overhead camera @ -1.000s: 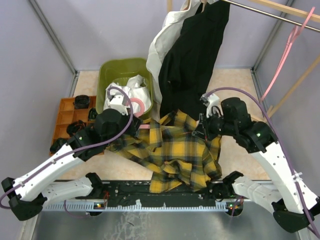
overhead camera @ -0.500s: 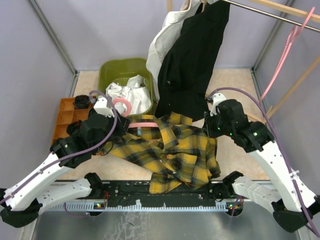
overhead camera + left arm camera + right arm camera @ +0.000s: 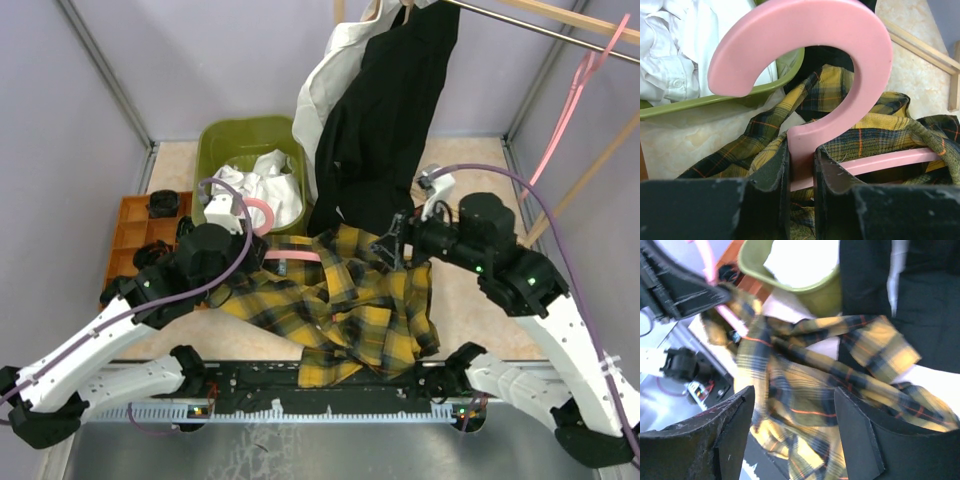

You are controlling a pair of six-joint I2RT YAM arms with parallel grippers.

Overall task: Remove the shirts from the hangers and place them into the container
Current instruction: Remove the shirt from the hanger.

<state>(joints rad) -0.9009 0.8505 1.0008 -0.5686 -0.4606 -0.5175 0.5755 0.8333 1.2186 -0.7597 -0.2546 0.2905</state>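
Clamping the neck of the pink hanger (image 3: 865, 30), the left gripper (image 3: 801, 167) had both dark fingers (image 3: 771, 175) pressed against the stem just below the hook, which curved up above them. The hanger's crossbar ran off to one side of the fingers, partly buried in the yellow-and-black plaid shirt (image 3: 860, 140), whose cloth bunched around and beneath the fingertips. Just beyond the hook lay the rim of the olive-green container (image 3: 730, 97), with a white shirt (image 3: 675, 55) crumpled inside it.

The right gripper (image 3: 795, 427) hung with its fingers (image 3: 730, 430) spread wide and nothing between them. The plaid shirt lay spread under the gap. Beyond those fingers hung the black shirt (image 3: 920, 305), and the container stood farther off, past the plaid cloth. Seen from above, a cream shirt (image 3: 322, 95) hung just beside the black one, and an orange tray (image 3: 128, 238) sat beside the left arm, next to the container.
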